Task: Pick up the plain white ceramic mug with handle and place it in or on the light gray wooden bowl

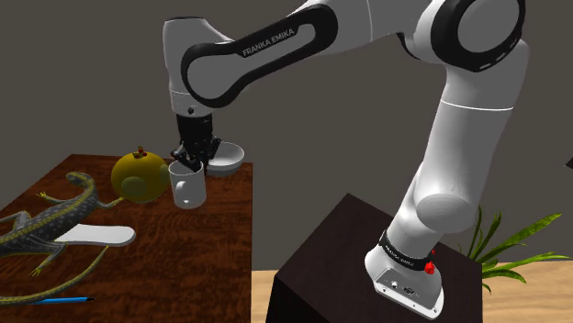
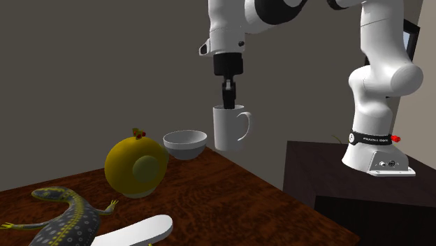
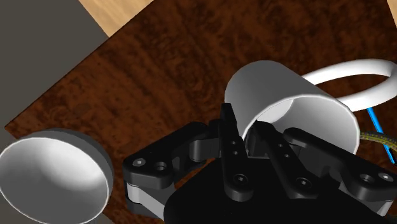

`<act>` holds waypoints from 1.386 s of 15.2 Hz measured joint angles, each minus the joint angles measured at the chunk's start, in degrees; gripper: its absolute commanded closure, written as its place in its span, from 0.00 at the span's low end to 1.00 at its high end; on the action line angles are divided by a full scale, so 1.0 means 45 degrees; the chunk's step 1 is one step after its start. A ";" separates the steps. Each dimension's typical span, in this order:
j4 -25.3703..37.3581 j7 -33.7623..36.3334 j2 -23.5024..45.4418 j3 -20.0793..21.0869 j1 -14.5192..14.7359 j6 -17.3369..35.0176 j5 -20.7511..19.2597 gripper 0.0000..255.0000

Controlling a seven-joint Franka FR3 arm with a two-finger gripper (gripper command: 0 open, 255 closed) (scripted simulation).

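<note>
1. White capitals reading "FRANKA EMIKA" are running along a black panel on the white robot arm (image 1: 271,41) in the shoulder view.
2. A black band (image 2: 370,140) with pale lettering is circling the arm just above its base. The letters are too small to read with confidence.
3. The black fingers (image 3: 228,130) are pinching the rim wall of the plain white mug with a loop handle (image 2: 227,129), one finger inside the cup and one outside.
4. The mug is hanging upright from the fingers, its mouth facing up and its handle pointing toward the second exterior view's right. In that view it is looking clear of the dark brown wooden table (image 1: 211,257).
5. The light grey round bowl (image 2: 185,143) is sitting on the table just beside the mug, apart from it.
6. A yellow round fruit with a small stem (image 1: 138,174) is resting near the bowl, and a dark-grey-and-yellow lizard figure (image 1: 46,220) is lying further along the table.
</note>
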 measured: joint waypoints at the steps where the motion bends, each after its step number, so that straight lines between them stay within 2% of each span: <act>1: 0.0066 -0.0284 0.0033 -0.0118 -0.0166 -0.0039 -0.0004 1.00; 12: 0.2307 -0.2954 0.1399 -0.1286 -0.1709 -0.1012 -0.0327 1.00; 18: 0.4738 -0.4200 0.2882 -0.1819 -0.2366 -0.2002 -0.0600 1.00; 21: 0.6377 -0.4811 0.3873 -0.2064 -0.2644 -0.2668 -0.0744 1.00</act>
